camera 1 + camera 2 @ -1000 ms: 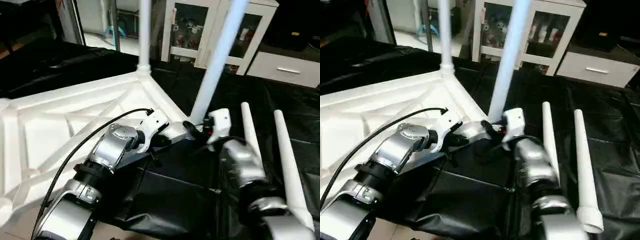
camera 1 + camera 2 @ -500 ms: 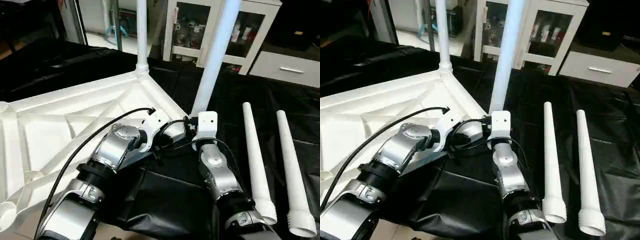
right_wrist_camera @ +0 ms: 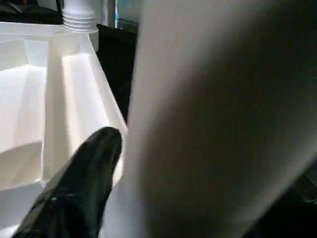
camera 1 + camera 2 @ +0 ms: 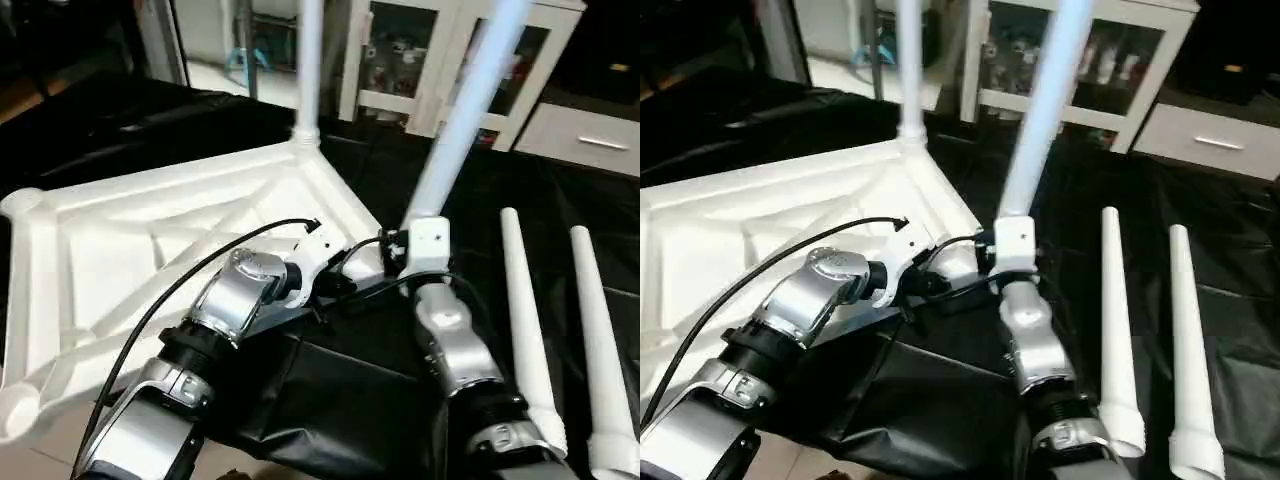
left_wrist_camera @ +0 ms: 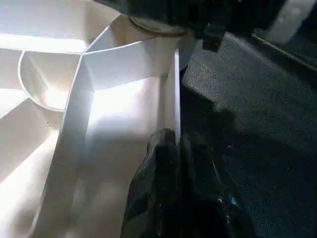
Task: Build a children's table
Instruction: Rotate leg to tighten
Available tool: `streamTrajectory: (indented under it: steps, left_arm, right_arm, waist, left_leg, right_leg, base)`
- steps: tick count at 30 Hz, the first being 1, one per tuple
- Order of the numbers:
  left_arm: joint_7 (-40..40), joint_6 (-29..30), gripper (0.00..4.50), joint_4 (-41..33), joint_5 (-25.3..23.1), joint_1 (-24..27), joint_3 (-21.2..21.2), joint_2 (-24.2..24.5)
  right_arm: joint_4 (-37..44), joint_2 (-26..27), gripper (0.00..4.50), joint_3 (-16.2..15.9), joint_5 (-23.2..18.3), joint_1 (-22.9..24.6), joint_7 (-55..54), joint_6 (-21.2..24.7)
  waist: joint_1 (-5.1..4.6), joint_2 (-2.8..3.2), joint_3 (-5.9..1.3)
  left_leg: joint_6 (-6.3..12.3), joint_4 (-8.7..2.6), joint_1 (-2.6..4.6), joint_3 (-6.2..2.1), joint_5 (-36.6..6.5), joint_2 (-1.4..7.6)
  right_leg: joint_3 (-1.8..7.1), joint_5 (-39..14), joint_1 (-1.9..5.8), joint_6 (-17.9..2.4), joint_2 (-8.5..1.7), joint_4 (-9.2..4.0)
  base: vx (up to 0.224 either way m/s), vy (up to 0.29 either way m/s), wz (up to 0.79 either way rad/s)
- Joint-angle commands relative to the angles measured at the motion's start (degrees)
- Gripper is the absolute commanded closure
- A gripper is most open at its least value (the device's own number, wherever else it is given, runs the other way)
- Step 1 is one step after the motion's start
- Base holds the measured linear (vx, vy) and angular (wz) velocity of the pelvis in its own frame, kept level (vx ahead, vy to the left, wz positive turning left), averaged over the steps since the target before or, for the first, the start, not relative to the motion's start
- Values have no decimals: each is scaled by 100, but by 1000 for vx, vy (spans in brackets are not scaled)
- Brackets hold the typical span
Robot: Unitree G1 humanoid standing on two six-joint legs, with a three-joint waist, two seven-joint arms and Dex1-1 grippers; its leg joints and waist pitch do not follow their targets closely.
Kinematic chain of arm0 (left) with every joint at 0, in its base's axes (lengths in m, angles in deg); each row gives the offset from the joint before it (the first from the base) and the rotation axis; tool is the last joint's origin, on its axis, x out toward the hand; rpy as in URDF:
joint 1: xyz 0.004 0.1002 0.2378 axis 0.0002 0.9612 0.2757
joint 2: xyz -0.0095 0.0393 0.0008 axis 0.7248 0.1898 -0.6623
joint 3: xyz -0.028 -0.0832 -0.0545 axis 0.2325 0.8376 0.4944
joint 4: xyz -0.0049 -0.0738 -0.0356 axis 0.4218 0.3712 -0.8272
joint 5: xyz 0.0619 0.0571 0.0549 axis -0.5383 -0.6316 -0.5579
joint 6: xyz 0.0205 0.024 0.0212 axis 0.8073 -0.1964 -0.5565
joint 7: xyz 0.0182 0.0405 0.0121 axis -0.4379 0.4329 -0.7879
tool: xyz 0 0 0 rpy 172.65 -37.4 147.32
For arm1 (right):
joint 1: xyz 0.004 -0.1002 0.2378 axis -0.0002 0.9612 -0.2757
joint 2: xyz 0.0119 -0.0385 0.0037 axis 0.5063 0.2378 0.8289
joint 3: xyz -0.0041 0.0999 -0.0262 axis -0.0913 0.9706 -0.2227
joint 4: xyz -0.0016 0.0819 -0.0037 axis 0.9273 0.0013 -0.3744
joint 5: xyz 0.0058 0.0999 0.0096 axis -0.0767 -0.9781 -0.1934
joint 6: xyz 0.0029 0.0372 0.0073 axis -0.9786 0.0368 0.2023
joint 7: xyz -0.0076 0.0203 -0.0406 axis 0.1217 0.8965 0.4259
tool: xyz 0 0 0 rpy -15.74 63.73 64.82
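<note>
Holding the top [image 4: 150,230] by its edge, the left pincer [image 5: 178,148] is pinched tight on the rim. The right pincer [image 3: 94,163] sits at the foot of a tilted leg [image 4: 465,110], right beside it; I cannot tell if it grips. That leg points up and away. Two spare legs [image 4: 525,310] lie on the bench [image 4: 560,190], nearest the right arm.

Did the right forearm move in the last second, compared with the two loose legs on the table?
Yes. The right forearm swung toward the robot's left: earlier it overlapped the nearer loose leg, now it lies clear of both.
</note>
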Motion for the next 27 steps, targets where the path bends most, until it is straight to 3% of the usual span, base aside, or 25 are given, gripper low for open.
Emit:
streamTrajectory:
  steps: [1, 4, 7, 9, 10, 14, 16, 18, 23, 27]
  left_arm:
    - [-140, 45, 450, 118, 48, 55, -179, -38]
    - [-145, 51, 450, 107, 50, 53, -178, -37]
    - [-154, 48, 450, 106, 48, 51, -177, -31]
    - [-173, 29, 450, 131, 42, 38, -175, -21]
    - [-188, 19, 450, 142, 37, 34, -177, -14]
    - [-217, -5, 450, 175, 25, 16, -179, -18]
    - [-218, -6, 450, 176, 24, 15, -180, -18]
    - [-242, -2, 450, 167, 31, 8, -199, -21]
    - [-269, 0, 450, 150, 34, 18, -218, -10]
    - [-313, -11, 450, 147, 25, 39, -232, -2]
  right_arm:
    - [195, -202, 43, 262, -125, 48, 119, 151]
    - [469, -464, 25, 448, -510, 88, 666, 437]
    - [625, -672, 3, 440, -774, 106, 1304, 660]
    - [709, -958, 3, 343, -1021, 90, 2149, 867]
    - [736, -1156, 3, 275, -1167, 82, 2705, 993]
    - [732, -1713, 3, 48, -1486, 103, 4219, 1378]
    - [729, -1731, 3, 39, -1493, 104, 4265, 1385]
    - [478, -2131, 3, -107, -1586, 121, 5319, 1294]
    - [77, -2349, 3, -119, -1623, 18, 6023, 1000]
    - [-875, -2430, 3, -7, -1545, -406, 6344, 646]
  waist:
    - [-25, 51, -369]
    - [-2, 28, -362]
    - [15, 17, -368]
    - [21, 53, -369]
    - [13, 20, -372]
    - [52, 25, -374]
    - [58, 7, -373]
    - [64, 9, -375]
    - [95, -4, -388]
    - [98, -7, -394]
  left_leg:
    - [101, -433, 30, -30, -667, 184]
    - [156, -430, 28, -28, -726, 188]
    - [236, -421, 13, -37, -677, 197]
    - [259, -410, 9, -37, -635, 200]
    - [318, -397, 4, -31, -660, 179]
    - [481, -380, -27, -45, -504, 208]
    - [485, -371, -11, -39, -588, 212]
    - [479, -367, 1, -41, -647, 224]
    - [566, -343, -10, -35, -554, 222]
    - [564, -340, 9, -32, -659, 226]
  right_leg:
    - [304, -104, 328, -1124, -431, -315]
    - [308, -260, 343, -1118, -448, -336]
    - [301, -270, 364, -1140, -455, -334]
    - [304, -282, 359, -1192, -467, -342]
    - [287, -273, 390, -1244, -435, -342]
    - [282, -321, 392, -1363, -480, -347]
    - [277, -534, 388, -1397, -492, -379]
    - [267, -659, 386, -1425, -489, -388]
    - [253, -413, 385, -1576, -492, -357]
    - [240, -657, 367, -1611, -510, -376]
  base:
    - [0, 0, 0]
    - [0, 0, 0]
    - [0, 0, 0]
    - [0, 0, 0]
    - [0, 0, 0]
    - [0, 0, 0]
    - [0, 0, 0]
    - [0, 0, 0]
    - [0, 0, 0]
    - [0, 0, 0]
